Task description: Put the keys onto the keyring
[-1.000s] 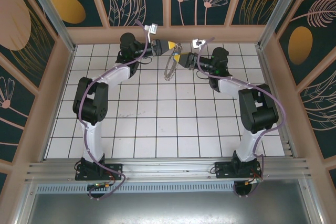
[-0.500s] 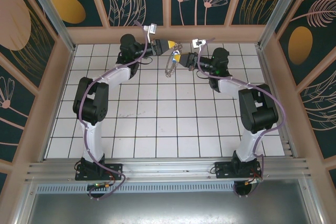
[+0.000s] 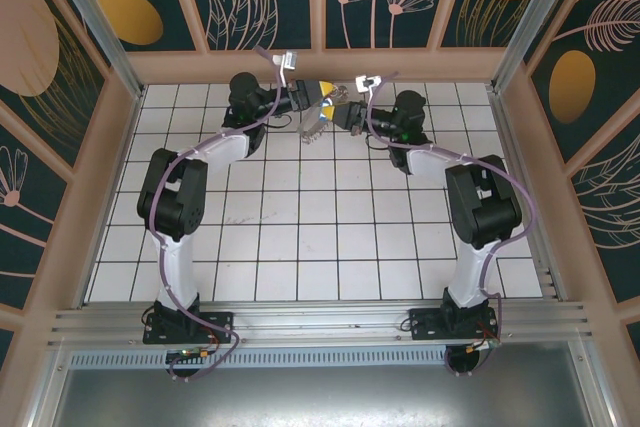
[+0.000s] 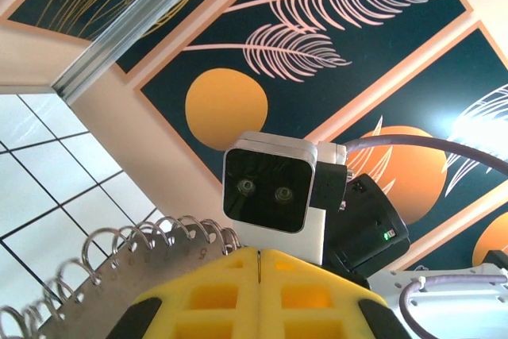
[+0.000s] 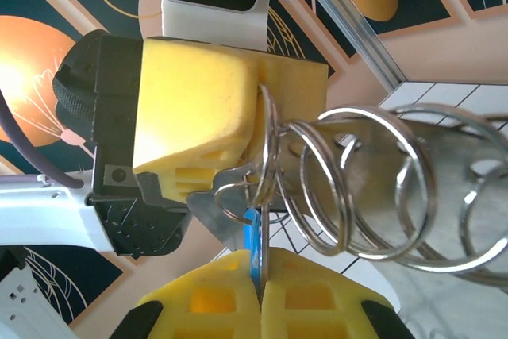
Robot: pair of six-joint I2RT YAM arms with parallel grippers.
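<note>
Two pincers meet in the air above the far edge of the tiled worktop (image 3: 300,247). Left pincer (image 4: 259,269): yellow fingers pressed together with no gap, clenched on the keyring (image 4: 119,279), a flat grey metal strip with a row of wire loops along one edge. In the left wrist view the strip juts out to the left of the fingers. A small stamped mark near the loops is too faint to read. Right pincer (image 5: 259,295): yellow fingers clenched on the keys (image 5: 226,208), with the blue tab (image 5: 253,237) nipped edge-on between them. A small split ring (image 5: 266,156) on the keys stands just above the tab, against the end loop of the keyring and beside the left pincer's yellow finger. Whether it is threaded through that loop I cannot tell. From overhead, the keyring hangs down between the two pincers.
</note>
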